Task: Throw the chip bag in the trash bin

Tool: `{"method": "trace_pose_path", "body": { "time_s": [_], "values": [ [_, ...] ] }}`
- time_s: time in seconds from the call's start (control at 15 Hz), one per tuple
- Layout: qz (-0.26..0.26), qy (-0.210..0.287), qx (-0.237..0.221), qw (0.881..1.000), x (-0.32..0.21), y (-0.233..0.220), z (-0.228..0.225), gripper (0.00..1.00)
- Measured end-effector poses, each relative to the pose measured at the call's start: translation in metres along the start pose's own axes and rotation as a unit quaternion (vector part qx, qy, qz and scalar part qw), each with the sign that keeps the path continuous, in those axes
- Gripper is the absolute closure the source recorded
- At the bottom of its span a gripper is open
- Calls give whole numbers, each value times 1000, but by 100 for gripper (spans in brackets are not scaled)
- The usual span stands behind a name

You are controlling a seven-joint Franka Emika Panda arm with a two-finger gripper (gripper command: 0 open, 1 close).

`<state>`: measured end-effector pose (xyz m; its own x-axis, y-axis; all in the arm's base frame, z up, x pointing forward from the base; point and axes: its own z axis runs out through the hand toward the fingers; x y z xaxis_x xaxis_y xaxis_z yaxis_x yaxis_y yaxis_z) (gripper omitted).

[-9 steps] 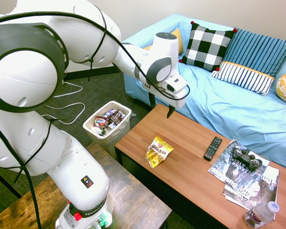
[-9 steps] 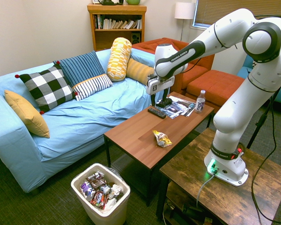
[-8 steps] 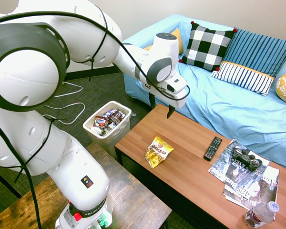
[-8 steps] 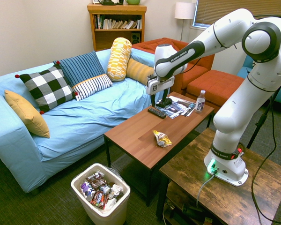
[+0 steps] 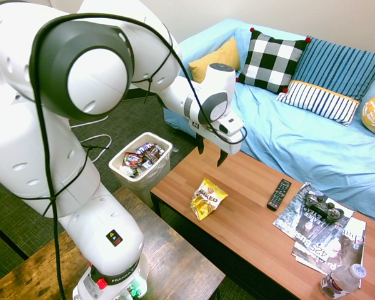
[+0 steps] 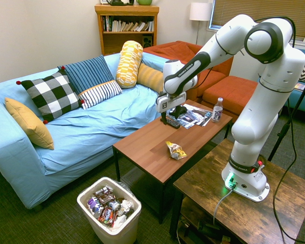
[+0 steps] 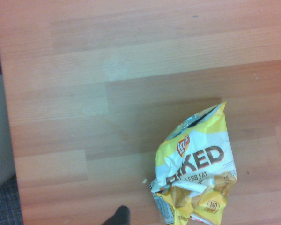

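The chip bag (image 5: 207,199), crinkled yellow with a dark "BAKED" label, lies flat on the wooden coffee table (image 5: 250,231), near the end closest to the bin. It also shows in the second exterior view (image 6: 176,149) and fills the wrist view's lower right (image 7: 196,176). My gripper (image 5: 210,152) hangs open above the table, almost over the bag and clear of it, with nothing between its fingers. The white trash bin (image 5: 115,167) stands on the carpet off the table's end, lined with clear plastic and holding several wrappers (image 6: 108,205).
On the table's far half lie a black remote (image 5: 279,194), magazines (image 5: 319,240) with a game controller (image 5: 322,206) on top, and a water bottle (image 5: 342,280). A blue sofa (image 5: 300,134) with pillows runs along one side. A dark wooden table (image 5: 169,256) bears the arm.
The arm has swung and lowered, bringing the open gripper down closer to the tabletop and slightly toward the bag. The chip bag and bin have not moved.
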<state>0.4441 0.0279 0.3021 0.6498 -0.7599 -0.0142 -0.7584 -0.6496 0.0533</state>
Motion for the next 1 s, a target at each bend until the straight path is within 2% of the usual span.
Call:
{"method": "trace_pose_path", "body": {
  "time_s": [0.53,1.0],
  "values": [
    [-9,-34,-61,998,-24,-25,91,0],
    [8,-58,-101,993,-4,-30,155,0]
  ]
}}
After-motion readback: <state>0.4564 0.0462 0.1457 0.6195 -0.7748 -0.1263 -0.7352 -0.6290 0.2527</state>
